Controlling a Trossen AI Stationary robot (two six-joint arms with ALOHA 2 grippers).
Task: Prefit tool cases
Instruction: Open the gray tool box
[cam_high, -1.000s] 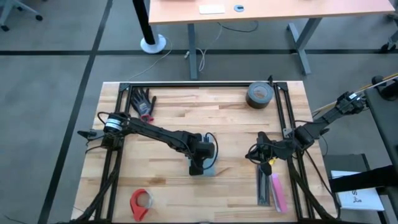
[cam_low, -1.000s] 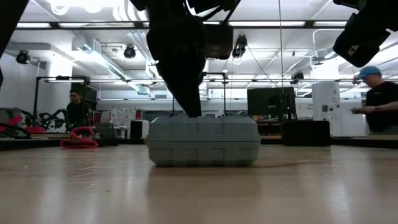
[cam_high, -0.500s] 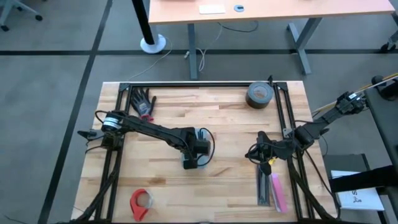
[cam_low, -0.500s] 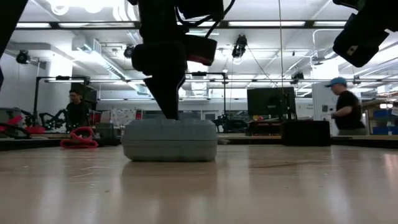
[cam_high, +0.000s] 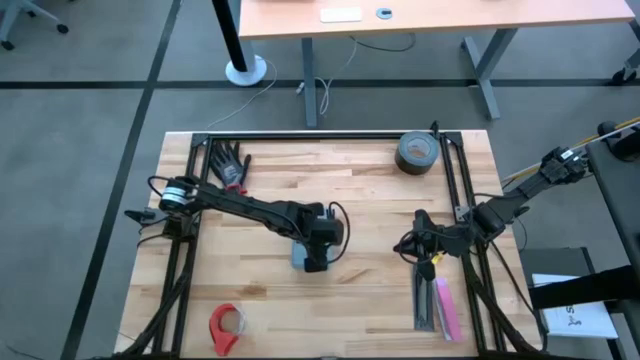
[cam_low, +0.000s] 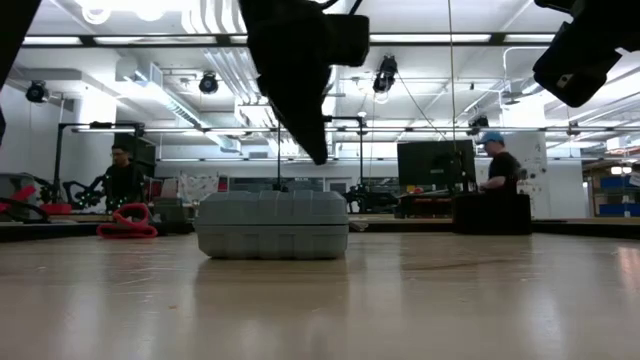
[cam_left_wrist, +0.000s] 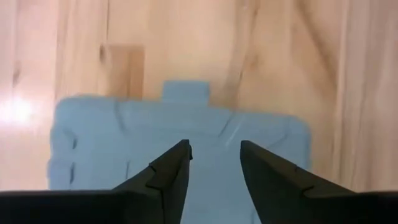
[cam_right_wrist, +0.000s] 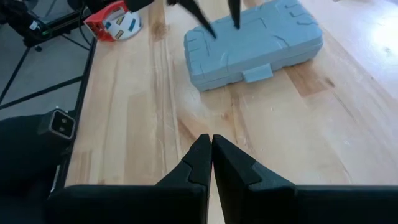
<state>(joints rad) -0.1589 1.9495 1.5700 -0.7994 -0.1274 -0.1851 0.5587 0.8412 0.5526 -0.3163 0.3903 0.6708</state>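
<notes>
The blue-grey tool case (cam_low: 272, 225) lies flat and closed on the wooden table near its middle, also seen as tool case (cam_right_wrist: 255, 43) and tool case (cam_left_wrist: 180, 143). Its small handle bump (cam_right_wrist: 258, 73) faces the table's right side. My left gripper (cam_left_wrist: 214, 152) hangs open just above the case's top, its fingers (cam_low: 318, 150) clear of it, and hides most of the case (cam_high: 299, 259) from above. My right gripper (cam_right_wrist: 211, 144) waits shut near the table's right rail, above bare wood, as right gripper (cam_high: 412, 246).
A grey tape roll (cam_high: 415, 152) sits at the far right, a black glove (cam_high: 230, 165) at the far left, a red tape dispenser (cam_high: 226, 325) near left. Narrow black and pink bars (cam_high: 438, 305) lie near right. Black frame rails (cam_high: 320, 136) border the table. People stand in the room beyond.
My left gripper slid the case toward the table's left edge while resting on its top. It has since come off the case and risen straight above it. The case has stayed still since then.
</notes>
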